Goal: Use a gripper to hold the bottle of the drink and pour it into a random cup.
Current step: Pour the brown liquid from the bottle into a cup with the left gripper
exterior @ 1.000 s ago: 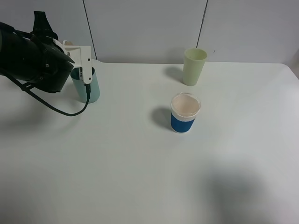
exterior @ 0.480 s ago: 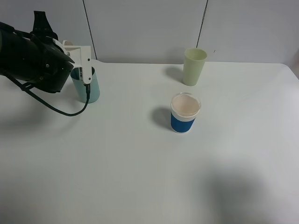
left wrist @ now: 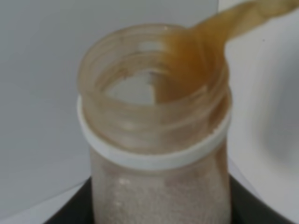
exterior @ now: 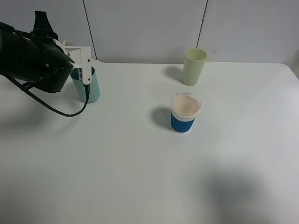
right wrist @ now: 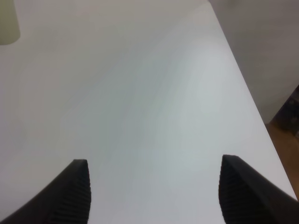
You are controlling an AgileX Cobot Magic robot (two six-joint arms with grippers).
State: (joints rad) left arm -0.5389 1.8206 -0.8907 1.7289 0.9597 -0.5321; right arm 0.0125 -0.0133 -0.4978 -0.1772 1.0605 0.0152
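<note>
Nothing has moved since a second ago. My left end effector [exterior: 77,56] holds the same tilt over the far left of the desk [exterior: 140,163], clenched on the bottle [left wrist: 159,140]. The bottle's body sits between my black jaws, and its wide neck sticks out beyond them. The brown drink [left wrist: 205,42] runs out over the lip. In the high view the teal cup [exterior: 88,88] stands just below my white head, which partly covers it. My right end effector [right wrist: 154,196] hangs released above the desk, near its right edge.
</note>
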